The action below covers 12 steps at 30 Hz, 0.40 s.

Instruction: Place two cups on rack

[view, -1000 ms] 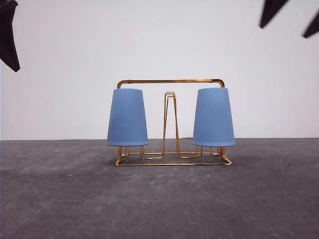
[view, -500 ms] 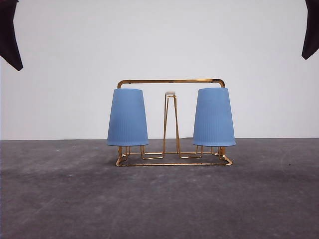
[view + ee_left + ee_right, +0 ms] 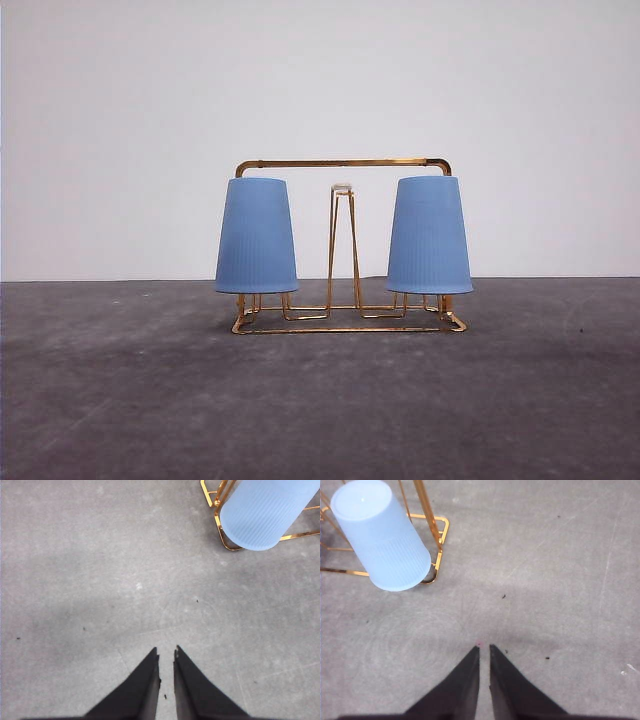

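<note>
Both arms have withdrawn from the front view — left gripper (image 3: 166, 652) and right gripper (image 3: 484, 647) hover, jaws nearly closed, empty. Left cup (image 3: 256, 236), right cup (image 3: 429, 236) sit inverted on the rack (image 3: 343, 164), mid-table; a careless swing could topple them.

You have the rack (image 3: 343, 318) standing mid-table (image 3: 120, 400), in front of the back wall (image 3: 120, 120). One cup (image 3: 256, 236) sits upside down over its left end, the other cup (image 3: 429, 235) over its right end, with a bare prong (image 3: 342, 250) between them.
</note>
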Tool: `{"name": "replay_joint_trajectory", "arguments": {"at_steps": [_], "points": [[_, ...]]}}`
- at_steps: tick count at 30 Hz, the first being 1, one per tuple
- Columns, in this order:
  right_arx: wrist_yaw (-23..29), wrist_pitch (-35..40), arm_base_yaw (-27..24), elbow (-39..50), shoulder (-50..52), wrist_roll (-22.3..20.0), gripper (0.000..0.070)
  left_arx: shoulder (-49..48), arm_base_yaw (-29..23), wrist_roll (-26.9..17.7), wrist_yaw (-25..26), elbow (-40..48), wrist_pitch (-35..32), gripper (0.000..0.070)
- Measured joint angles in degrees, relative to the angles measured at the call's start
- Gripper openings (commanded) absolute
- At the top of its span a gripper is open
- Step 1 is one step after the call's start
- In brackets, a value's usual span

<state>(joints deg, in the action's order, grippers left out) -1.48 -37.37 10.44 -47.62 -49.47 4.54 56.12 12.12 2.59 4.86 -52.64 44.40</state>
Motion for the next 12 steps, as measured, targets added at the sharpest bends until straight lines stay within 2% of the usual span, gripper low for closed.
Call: {"name": "replay_joint_trajectory", "arguments": {"at_steps": [12], "points": [[0.0,4.8,0.0,0.0,0.0,0.0,0.0022,-0.2,-0.1,0.0,-0.1,0.0,0.0,0.0026]]}}
